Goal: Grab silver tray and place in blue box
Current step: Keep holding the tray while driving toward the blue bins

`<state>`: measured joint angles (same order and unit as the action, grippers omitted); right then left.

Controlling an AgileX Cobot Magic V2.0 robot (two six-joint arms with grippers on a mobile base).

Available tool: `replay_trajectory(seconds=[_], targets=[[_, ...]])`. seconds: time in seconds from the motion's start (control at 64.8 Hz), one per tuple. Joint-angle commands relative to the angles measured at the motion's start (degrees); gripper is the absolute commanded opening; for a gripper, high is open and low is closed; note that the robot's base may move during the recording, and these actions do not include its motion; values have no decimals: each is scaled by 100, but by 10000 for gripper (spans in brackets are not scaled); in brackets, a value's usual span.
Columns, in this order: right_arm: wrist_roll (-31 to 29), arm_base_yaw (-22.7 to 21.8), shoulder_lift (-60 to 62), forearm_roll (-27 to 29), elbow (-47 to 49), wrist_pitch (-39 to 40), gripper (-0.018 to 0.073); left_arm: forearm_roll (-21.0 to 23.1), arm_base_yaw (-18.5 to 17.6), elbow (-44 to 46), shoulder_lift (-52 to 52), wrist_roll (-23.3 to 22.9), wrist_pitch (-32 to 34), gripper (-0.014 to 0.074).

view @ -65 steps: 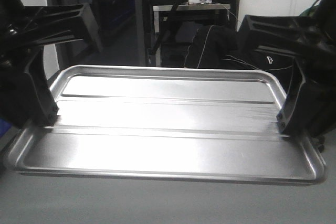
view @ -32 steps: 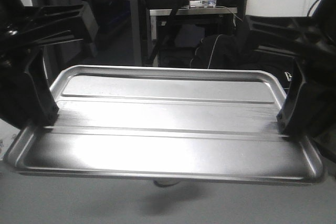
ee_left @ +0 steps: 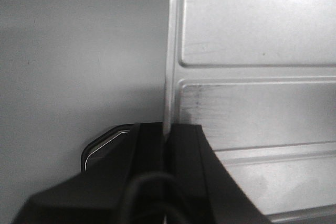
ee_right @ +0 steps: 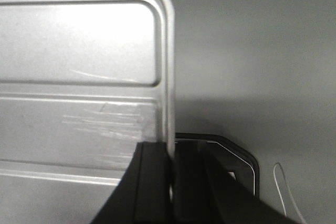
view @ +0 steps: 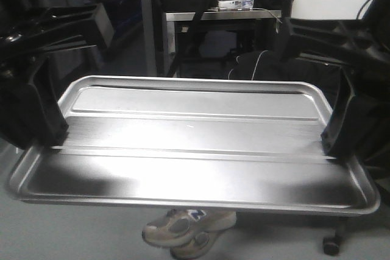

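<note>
Silver tray (view: 195,150) held aloft, level, over floor (view: 61,235); left tool (ee_left: 165,150) and right tool (ee_right: 170,166) each clenched on an end rim. Grab done; blue box unseen, placing remains.

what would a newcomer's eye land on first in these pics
The shiny silver tray fills the middle of the front view, held up in the air, with the left claw and the right claw each pinching the rim at a short end. Below its near edge, a pair of worn sneakers shows on the floor.
</note>
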<state>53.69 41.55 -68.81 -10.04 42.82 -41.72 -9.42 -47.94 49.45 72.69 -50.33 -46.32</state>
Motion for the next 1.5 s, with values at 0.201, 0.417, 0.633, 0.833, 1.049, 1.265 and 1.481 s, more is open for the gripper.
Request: replay_trajectory(seconds=[0.201,0.417,0.633,0.833,1.049,1.265,1.481], targets=[[-10,-33,143,-394,109,-242,63,-333,12,108,-152,28,-255,-104],[-10,-33,143,-394,109,-242,63,-333,12,108,-152,28,-255,-104],[-10,-33,143,-394,109,-242,63,-333,12,108,-152,28,-255,-104],[-10,-33,143,-394,109,-242,63,-333,12,108,-152,28,-255,-104],[-10,-33,143,-394,109,-242,63,-333,12,108,-152,28,-255,-104],[-10,-33,143,-394,109,-244,63,-333,12,108,-152,28,-255,-104],[-10,-33,143,-394,109,-244,63,-323,12,108,-152,28,-255,-104]])
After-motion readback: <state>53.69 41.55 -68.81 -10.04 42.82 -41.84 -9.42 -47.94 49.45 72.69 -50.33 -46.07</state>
